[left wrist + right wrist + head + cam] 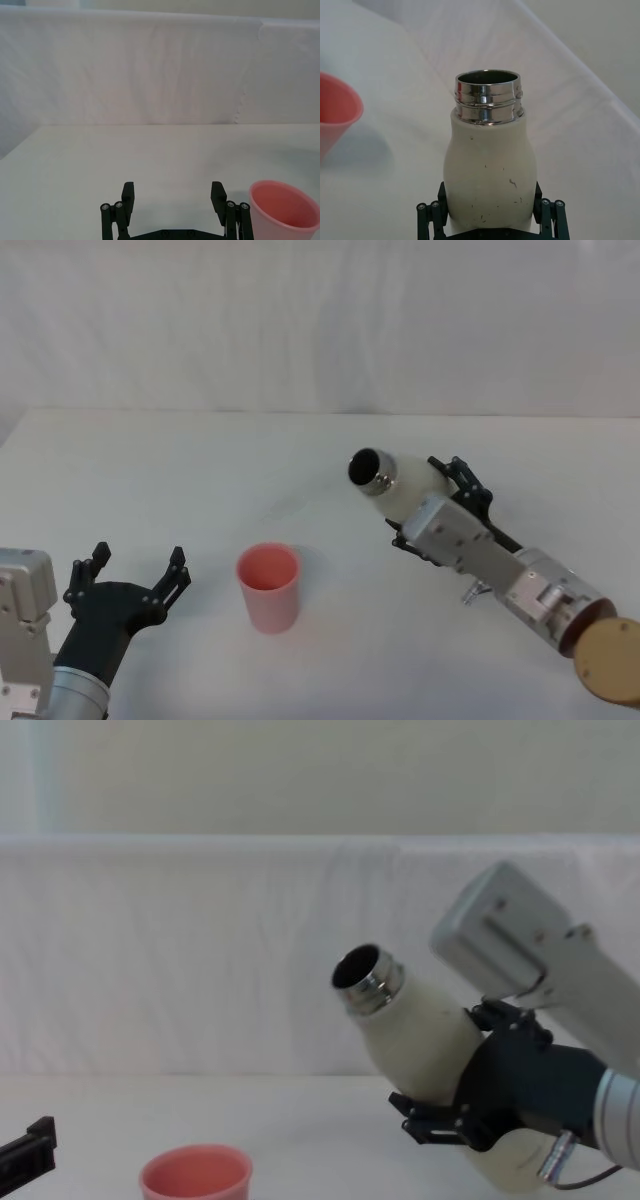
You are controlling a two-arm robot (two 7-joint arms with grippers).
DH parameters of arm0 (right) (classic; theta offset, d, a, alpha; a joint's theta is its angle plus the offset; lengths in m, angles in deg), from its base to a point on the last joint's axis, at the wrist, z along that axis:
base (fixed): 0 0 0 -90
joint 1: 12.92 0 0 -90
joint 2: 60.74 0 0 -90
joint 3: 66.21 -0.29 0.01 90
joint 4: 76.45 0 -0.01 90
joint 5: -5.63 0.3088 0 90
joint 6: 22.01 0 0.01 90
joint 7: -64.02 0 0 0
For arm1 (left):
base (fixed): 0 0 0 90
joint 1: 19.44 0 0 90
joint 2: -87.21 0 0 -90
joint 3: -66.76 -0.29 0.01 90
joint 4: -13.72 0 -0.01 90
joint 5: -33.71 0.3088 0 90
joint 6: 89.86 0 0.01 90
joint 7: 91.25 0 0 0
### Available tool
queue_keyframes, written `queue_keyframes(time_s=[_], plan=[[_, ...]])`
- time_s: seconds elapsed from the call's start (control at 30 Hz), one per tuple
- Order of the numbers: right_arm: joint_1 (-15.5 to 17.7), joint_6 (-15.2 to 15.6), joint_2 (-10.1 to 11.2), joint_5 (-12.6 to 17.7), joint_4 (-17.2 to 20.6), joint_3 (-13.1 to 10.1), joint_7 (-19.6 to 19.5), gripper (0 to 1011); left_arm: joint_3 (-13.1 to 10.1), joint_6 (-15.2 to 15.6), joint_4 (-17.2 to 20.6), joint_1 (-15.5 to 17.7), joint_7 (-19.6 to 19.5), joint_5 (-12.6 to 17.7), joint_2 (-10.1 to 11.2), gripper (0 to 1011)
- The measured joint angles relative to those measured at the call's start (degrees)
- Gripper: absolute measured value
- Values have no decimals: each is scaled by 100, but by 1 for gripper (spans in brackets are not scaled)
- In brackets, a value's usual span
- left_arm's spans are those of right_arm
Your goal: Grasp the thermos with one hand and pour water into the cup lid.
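While the right tool (455, 1115) clamps the tilted thermos (420, 1025), bare table (330, 455) separates it from the cup lid (268, 586).

You're looking at a lab-style test bench: a bare white table (300, 450) closed off behind by a plain white cloth backdrop (150, 70), beyond both grippers, with no household furnishings around it.
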Motion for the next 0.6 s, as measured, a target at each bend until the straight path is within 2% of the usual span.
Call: queue_keyframes(time_s=[0.3, 0.6], plan=[[-240, 179, -122, -704, -239, 258, -36, 957, 0, 0, 0, 0, 0, 0, 0, 1001], [-355, 207, -199, -1073, -331, 421, -21, 957, 0, 0, 0, 0, 0, 0, 0, 1001]])
